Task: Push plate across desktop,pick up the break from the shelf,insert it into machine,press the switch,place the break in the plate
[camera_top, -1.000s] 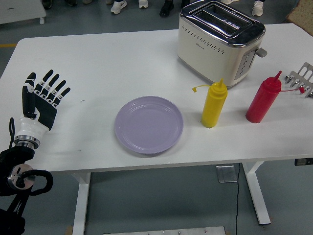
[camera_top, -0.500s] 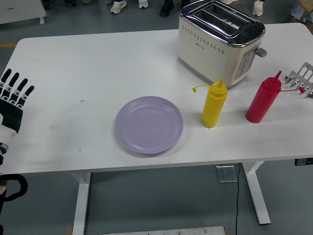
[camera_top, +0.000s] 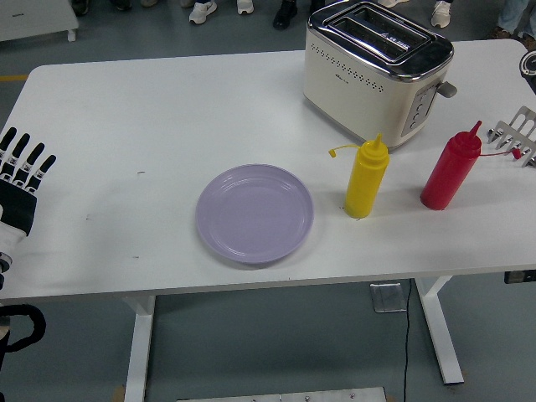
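A lilac plate [camera_top: 255, 213] lies on the white table [camera_top: 167, 109], near the front middle. A cream and chrome toaster [camera_top: 377, 71] stands at the back right, its two slots empty. A metal rack [camera_top: 519, 130] shows at the right edge, cut off by the frame; no bread shows on it. My left hand [camera_top: 18, 172] is at the left edge of the table, fingers spread, holding nothing, far from the plate. A small dark part [camera_top: 529, 65] shows at the right edge above the rack; it looks like my right arm.
A yellow squeeze bottle [camera_top: 366, 177] and a red squeeze bottle [camera_top: 450, 172] stand between the plate and the rack, in front of the toaster. People's feet [camera_top: 203, 10] show beyond the far edge.
My left hand has moved a little further left, to the table's left edge. A dark part has appeared at the right edge.
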Robot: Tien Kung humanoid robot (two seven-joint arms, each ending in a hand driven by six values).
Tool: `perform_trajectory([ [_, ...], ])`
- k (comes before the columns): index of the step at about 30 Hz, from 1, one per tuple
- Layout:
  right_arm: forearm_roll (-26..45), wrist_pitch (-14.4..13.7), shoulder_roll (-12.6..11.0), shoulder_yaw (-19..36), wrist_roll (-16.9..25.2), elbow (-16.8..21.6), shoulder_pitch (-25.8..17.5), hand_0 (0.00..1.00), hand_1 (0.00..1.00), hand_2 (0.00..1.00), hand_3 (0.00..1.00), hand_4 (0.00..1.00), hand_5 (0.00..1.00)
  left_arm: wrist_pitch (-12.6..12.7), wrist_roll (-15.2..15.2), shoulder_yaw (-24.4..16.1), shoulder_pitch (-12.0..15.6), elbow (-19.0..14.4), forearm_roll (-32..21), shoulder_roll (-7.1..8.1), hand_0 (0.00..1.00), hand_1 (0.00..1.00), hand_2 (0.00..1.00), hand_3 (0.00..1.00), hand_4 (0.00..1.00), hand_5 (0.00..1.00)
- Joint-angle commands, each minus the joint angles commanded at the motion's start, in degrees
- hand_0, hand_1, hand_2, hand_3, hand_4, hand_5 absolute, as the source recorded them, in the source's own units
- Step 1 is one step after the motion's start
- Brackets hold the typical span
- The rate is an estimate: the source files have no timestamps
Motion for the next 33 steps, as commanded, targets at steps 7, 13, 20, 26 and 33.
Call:
perform_trajectory([
  [7,-0.5,-0.3,3.8,-3.4,-0.8,-4.2,2.4,0.379,0.365,0.422,0.465,0.229,0.002,0.0,0.0,0.1,0.2,0.3,0.0,-0.04,0.794,0.852,0.901,0.857,0.619,0.998],
  [13,-1.6,-0.4,6.1,-5.8,-1.0,-6.0,3.6,0.379,0.364,0.421,0.464,0.217,0.002,0.0,0.0,0.5,0.2,0.6,0.0,-0.07,0.794,0.853,0.902,0.856,0.618,0.998],
  [20,-2.2,-0.4,7.6,-8.5,-0.7,-7.7,4.1,0.380,0.363,0.421,0.464,0.213,0.002,-0.1,0.0,0.8,0.2,0.8,0.0,-0.03,0.794,0.852,0.901,0.857,0.619,0.998],
  [26,-2.3,-0.2,8.2,-9.9,-0.5,-8.3,3.9,0.380,0.363,0.420,0.464,0.209,0.002,-0.1,0.0,1.0,0.2,1.0,-0.1,-0.01,0.794,0.852,0.901,0.857,0.619,0.998],
  [33,-2.9,0.0,9.0,-10.8,-0.6,-8.9,3.7,0.380,0.363,0.420,0.464,0.208,0.002,-0.1,0.0,1.1,0.1,1.2,-0.2,0.01,0.794,0.853,0.901,0.857,0.619,0.998],
])
